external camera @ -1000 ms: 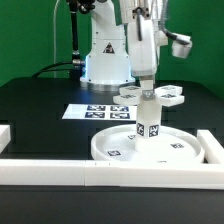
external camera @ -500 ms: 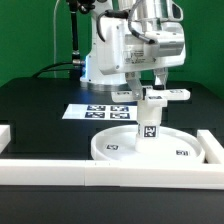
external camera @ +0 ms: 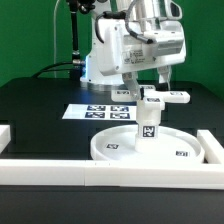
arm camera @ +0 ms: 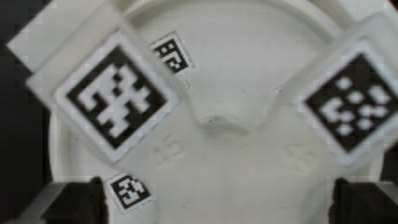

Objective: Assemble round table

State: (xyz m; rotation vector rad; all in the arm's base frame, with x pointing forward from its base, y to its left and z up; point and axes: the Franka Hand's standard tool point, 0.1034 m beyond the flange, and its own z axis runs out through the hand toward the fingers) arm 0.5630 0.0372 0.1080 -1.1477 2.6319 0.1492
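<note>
Arm: the white Franka Panda arm (external camera: 110, 45) reaches down from twelve o'clock in the exterior view, over the middle of the black table (external camera: 40, 105).

Gripper: the two-finger gripper (external camera: 150, 85) hangs just above the foot piece; its dark fingertips (arm camera: 80, 195) show at the edge of the wrist view, apart from each other with the white part between them. Whether they press on the part or stand open around it, I cannot tell.

Foot piece: the white plastic cross-shaped foot piece (external camera: 153, 97) sits on top of the post, one arm pointing toward three o'clock. In the wrist view it fills the frame as a white moulded surface (arm camera: 222, 90).

Post: the short white cylindrical post (external camera: 147, 124) stands upright at the centre of the disc, with a black-and-white square tag on its side.

Disc: the large white rimmed round disc (external camera: 110, 150) lies flat at five o'clock of the robot base, against the rails.

Labels: no readable words or brand anywhere; only black-and-white square tags (arm camera: 116, 92), two large and two small in the wrist view, and small ones on the disc floor.

Marker board: the thin flat white marker board (external camera: 95, 111) lies at ten o'clock of the disc.

Rails: straight white border rails (external camera: 50, 168) run along the near edge.
</note>
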